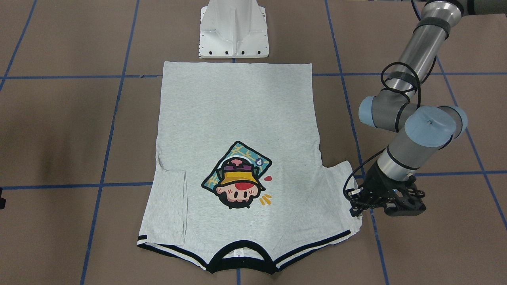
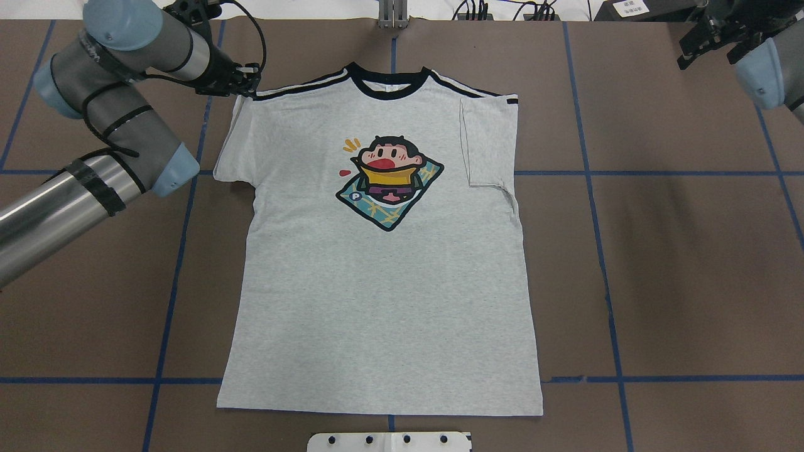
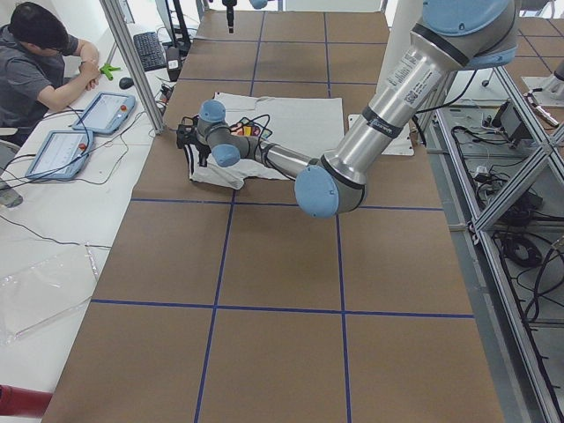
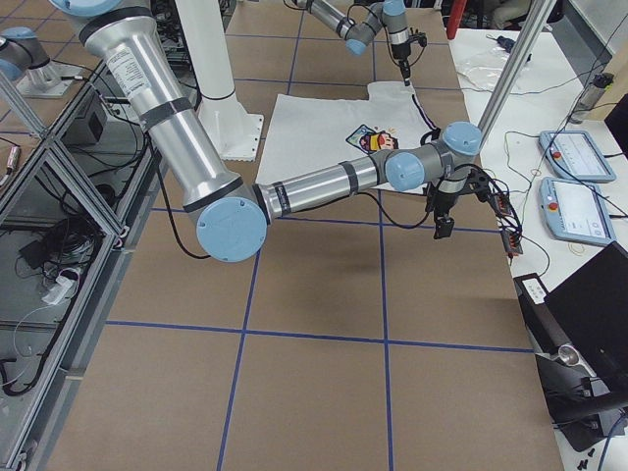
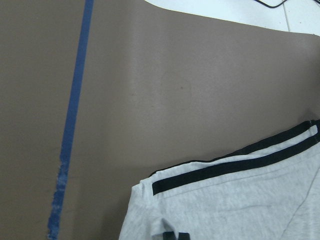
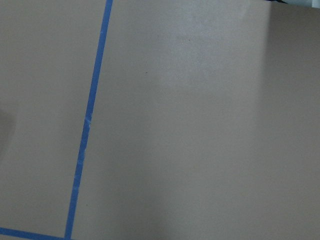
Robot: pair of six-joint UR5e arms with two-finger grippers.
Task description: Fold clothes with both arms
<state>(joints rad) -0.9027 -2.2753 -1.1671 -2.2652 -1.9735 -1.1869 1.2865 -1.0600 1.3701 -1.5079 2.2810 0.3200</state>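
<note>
One sleeve (image 2: 487,144), on the robot's right, lay folded in over the T-shirt (image 2: 377,282), so by my reading the fold was at the sleeve stage, with half of it done. The shirt was spread flat on the table (image 2: 691,251), print up, collar (image 2: 386,78) on the far side from the robot. The left gripper (image 2: 245,85) hung right at the striped shoulder corner, beside the spread-out left sleeve (image 2: 229,157).

The next move called for carrying that sleeve edge inward, to match the other side. The right gripper (image 2: 706,41) was parked well off the cloth, over bare table.

And the jaws? The left were closed on the sleeve edge, the right open. The left fingers showed against the grey cloth, and its wrist camera showed the stripe end and just the tips. The right gripper was cut off at the overhead frame's corner, and its wrist view gave nothing but table and blue tape.
</note>
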